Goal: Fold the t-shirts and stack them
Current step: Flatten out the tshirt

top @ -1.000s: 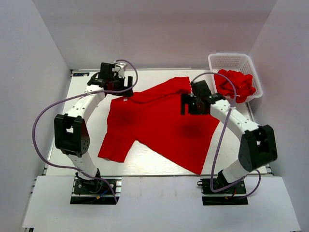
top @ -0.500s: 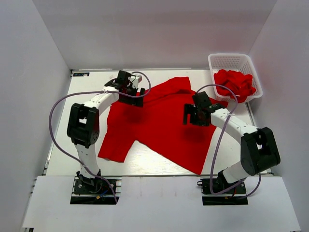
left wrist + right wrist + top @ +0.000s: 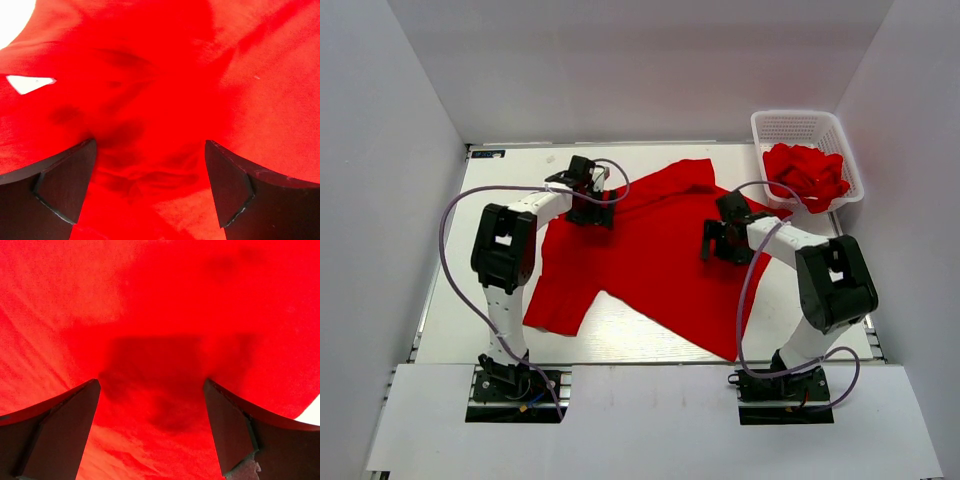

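Claws came down: L claw (image 3: 150,150), R claw (image 3: 150,387) wide open, empty, on shirt (image 3: 650,262); label (image 3: 29,83) left of L; basket (image 3: 790,117) beyond R.

From above, the left gripper (image 3: 588,200) at 11 o'clock and the right gripper (image 3: 725,236) at 3 o'clock hide their own fingertips and patches of the bright red short-sleeved cloth t-shirt (image 3: 650,258) beneath. The crumpled red cloth heap (image 3: 807,172) in the white plastic mesh basket (image 3: 790,119) at 2 o'clock cannot be counted. Both wrist views crop the shirt on every edge and the dark fingers (image 3: 60,195) at 6 o'clock. The small white label (image 3: 27,82) at 9 o'clock is unreadable.
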Robot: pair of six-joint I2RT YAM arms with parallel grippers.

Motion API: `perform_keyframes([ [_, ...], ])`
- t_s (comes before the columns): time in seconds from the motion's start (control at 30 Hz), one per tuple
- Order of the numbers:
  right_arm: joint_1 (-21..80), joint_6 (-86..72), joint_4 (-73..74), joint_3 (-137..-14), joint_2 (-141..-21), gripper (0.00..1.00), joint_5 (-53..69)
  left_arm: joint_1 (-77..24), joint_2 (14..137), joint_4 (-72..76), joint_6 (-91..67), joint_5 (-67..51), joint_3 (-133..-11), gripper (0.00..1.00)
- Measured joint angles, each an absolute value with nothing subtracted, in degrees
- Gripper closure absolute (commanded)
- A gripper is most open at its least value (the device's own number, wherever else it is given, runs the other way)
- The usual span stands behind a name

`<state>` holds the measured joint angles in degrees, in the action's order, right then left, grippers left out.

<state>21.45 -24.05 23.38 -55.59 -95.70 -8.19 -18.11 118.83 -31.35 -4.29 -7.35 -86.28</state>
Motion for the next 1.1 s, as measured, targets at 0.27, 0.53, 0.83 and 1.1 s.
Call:
perform_keyframes([
  [0.27, 20.6, -21.8, 24.3, -68.4, -106.4, 0.1, -8.2, -17.3, 114.9, -30.2, -13.7, 3.7, -79.8, 0.0],
  [0.53, 20.6, -17.0, 26.8, -87.8, -119.9, 0.1, -5.3, -15.3, 104.5, -33.2, -24.6, 7.0, -66.2, 0.0],
  [0.83, 20.6, -14.1, 28.5, -94.7, -124.0, 0.1, -3.6, -16.5, 102.8, -38.0, -24.3, 3.3, -70.3, 0.0],
  [1.1, 20.6, -13.1, 30.2, -85.5, -112.1, 0.1, -3.5, -17.6, 107.3, -34.2, -12.0, -3.5, -95.0, 0.0],
])
